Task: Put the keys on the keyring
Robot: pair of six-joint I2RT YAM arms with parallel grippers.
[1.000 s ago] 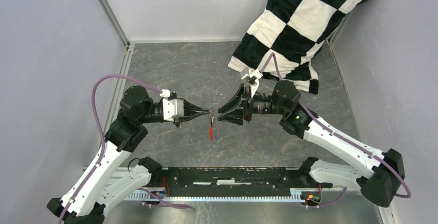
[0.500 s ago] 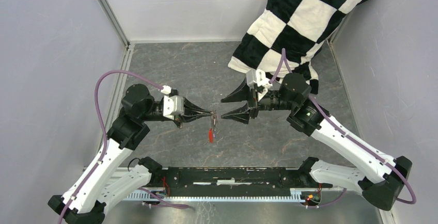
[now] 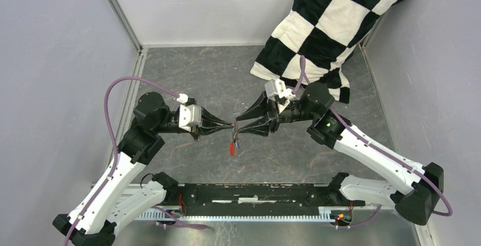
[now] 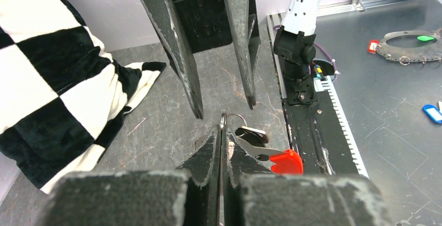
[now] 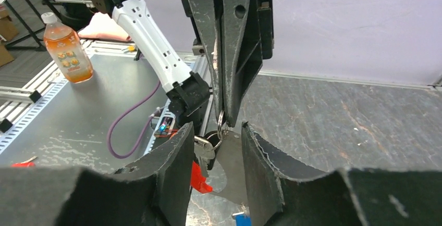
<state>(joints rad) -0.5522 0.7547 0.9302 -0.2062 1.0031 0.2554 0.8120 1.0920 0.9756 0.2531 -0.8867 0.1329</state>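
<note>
left black two-finger gripper (image 4: pixel 221 132) clamped shut on thin grey metal keyring (image 4: pixel 237 115), held mid-air. red oblong tag (image 4: pixel 285 162) and black-headed key (image 4: pixel 250 132) dangle below. right black gripper (image 5: pixel 217 129) partly open, fingers either side of that key, gripping nothing.

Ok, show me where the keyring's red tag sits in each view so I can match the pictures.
Top external: the red tag hangs at centre, just below where both grippers' tips meet.
Left wrist: the tag is lower centre-right, beside that camera's own shut fingers.
Right wrist: the tag is at the bottom, left of centre, partly behind the near finger.
Shared landmark: the left gripper, shut on the keyring.
</note>
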